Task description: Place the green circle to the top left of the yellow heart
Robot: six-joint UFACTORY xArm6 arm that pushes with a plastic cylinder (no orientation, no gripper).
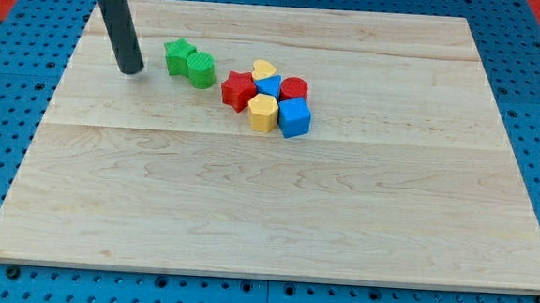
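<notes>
Resting on the board (275,218) at the view's upper left, my tip (131,70) sits to the view's left of the green pair, near but clear of it; that side suits a push toward the view's right, I judge, since the circle must travel that way. No claw is fitted, only a plain rod, so nothing is spread, pressed together or pinching.

Camera view, the only one: the green circle (201,69) touches a second green block (177,56), lobed in outline, on its upper-left side; the pair stands just left of the cluster, with a small gap before the red star (238,90). The yellow heart (264,70) lies at the cluster's top, partly hidden behind a blue block (267,85); the circle is already to its left, but level with it or slightly lower, so I judge the task not yet done.

The cluster is packed tight, blocks touching, so any push into it risks shifting the heart itself.

Count: 2 green (1 circle, 1 lobed); 2 red (1 star, 1 red cylinder (294,88)); 2 yellow (1 heart, 1 yellow block (262,113) at the front); 2 blue (1 behind, 1 blue cube (295,118) at front right); 8 blocks in all; 1 rod.
</notes>
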